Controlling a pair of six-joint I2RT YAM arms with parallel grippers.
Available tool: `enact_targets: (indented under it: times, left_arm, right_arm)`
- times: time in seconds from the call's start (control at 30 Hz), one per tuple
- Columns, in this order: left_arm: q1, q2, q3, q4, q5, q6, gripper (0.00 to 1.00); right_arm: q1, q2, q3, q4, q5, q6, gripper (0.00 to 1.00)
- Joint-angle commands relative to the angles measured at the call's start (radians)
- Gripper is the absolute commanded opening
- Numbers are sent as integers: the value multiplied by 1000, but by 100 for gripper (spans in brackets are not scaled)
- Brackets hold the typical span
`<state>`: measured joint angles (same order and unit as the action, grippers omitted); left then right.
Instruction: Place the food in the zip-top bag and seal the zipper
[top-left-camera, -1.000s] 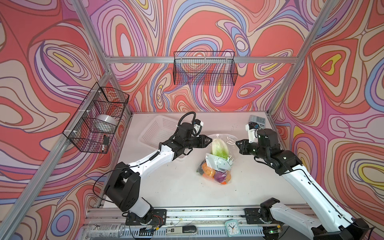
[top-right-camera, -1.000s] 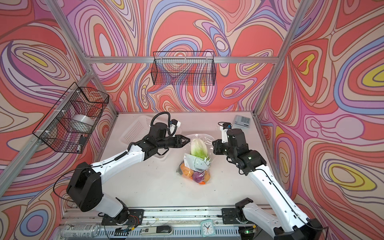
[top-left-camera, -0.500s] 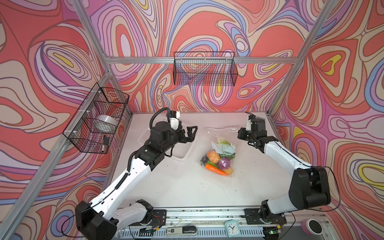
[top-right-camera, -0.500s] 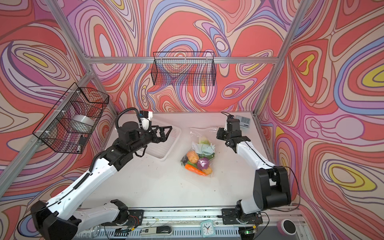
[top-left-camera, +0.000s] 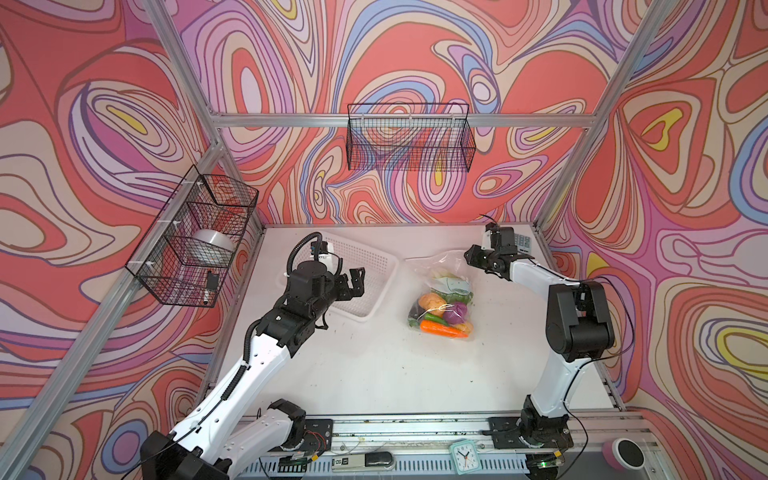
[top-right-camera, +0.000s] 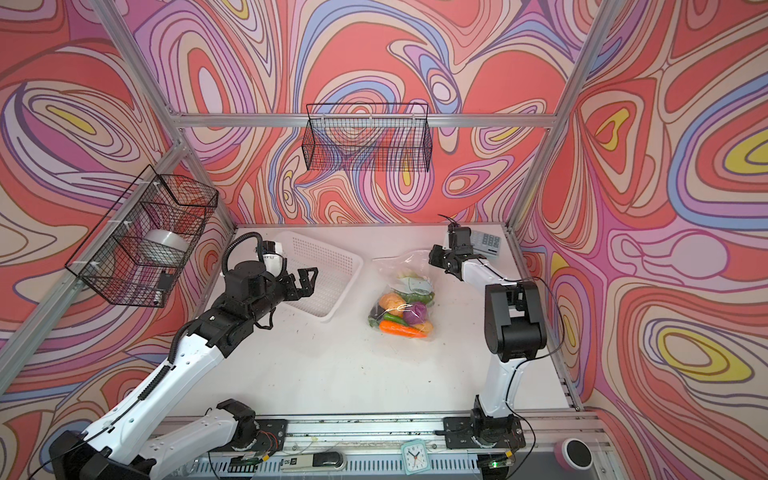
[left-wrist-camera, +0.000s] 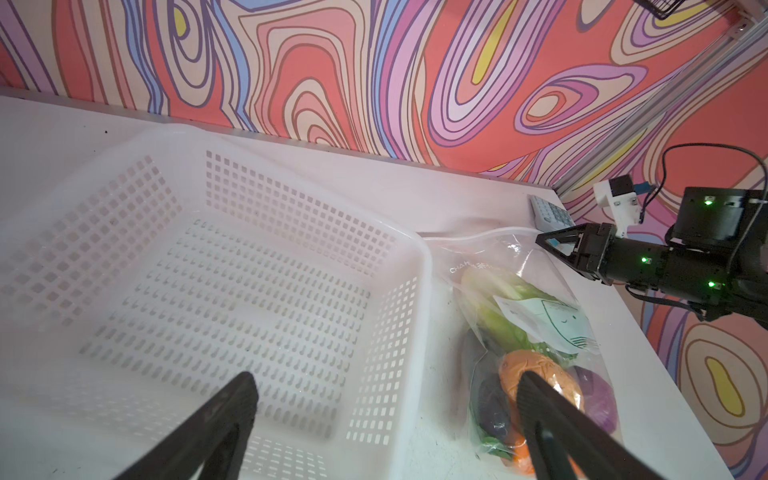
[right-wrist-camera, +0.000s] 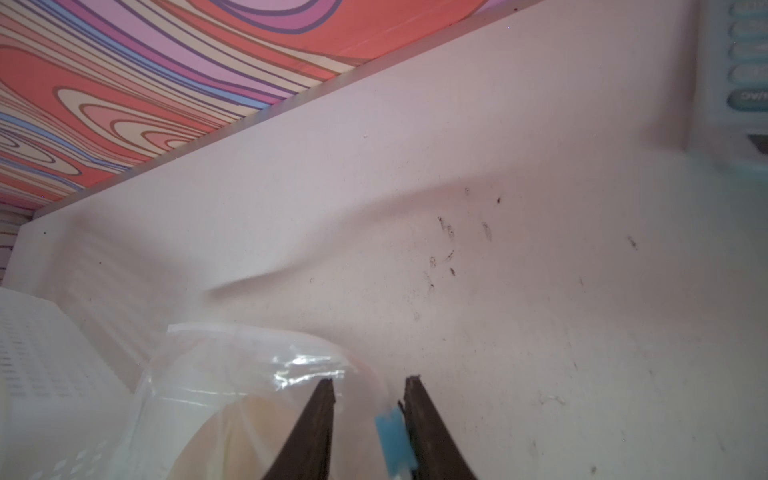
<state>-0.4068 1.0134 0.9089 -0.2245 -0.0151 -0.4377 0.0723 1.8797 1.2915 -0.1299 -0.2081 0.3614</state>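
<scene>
Right gripper (right-wrist-camera: 370, 380) sits parted around the slider (right-wrist-camera: 392, 440) at the far-right corner of the zip-top bag (top-left-camera: 432, 270), left gripper (left-wrist-camera: 386, 382) spread wide, so I'd back straight out, no snagging.

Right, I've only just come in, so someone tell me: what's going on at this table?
Two robot arms are bagging toy vegetables. The food sits inside the zip-top bag, which lies on the table beside the empty white basket. The right gripper sits at the bag's mouth, its fingers parted around the light-blue slider tab. The left gripper hovers wide open above the basket, holding nothing. Whether the zipper is fully sealed is hard to tell.
</scene>
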Motion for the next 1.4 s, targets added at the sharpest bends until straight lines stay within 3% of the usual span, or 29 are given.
enact_targets:
  times: [0.0,0.1,0.23,0.27,0.4,0.53,0.73,0.83,0.93,1.03,1.17,1.33,1.37]
  left_arm:
    - [19,2,0,-8,-19,29,100]
    - [45,8,5,-15,-28,42,100]
    - [118,7,-10,-33,-41,45,100]
    - [140,0,-19,-62,-45,53,100]
    - [209,-47,-81,-96,-103,105,100]
    - [295,-101,-180,-67,-134,144,100]
    - [370,-124,-287,94,-227,156,100]
    - [379,-91,-324,165,-271,210,100]
    - [384,-47,-357,225,-281,244,100]
    - [396,-32,-438,345,-279,243,100]
    - [398,-13,-547,629,-281,316,100]
    - [398,78,-554,725,-245,356,100]
    - [398,100,-566,771,-238,358,100]
  right_arm:
    - [-3,-99,14,9,4,-7,49]
    - [-3,-226,-17,-32,88,-37,64]
    - [-21,-389,-143,-57,213,-44,95]
    - [-32,-431,-194,-46,228,-37,98]
    - [-42,-585,-431,69,355,-46,98]
    - [-43,-636,-598,197,468,-87,98]
    - [-43,-538,-721,406,489,-128,98]
    - [-43,-468,-779,605,471,-155,98]
    - [-42,-393,-837,836,430,-182,96]
    - [-38,-344,-797,817,421,-238,93]
    - [-33,-298,-879,1088,506,-303,96]
    - [-32,-157,-931,1323,494,-314,97]
    - [-32,-171,-926,1283,481,-314,97]
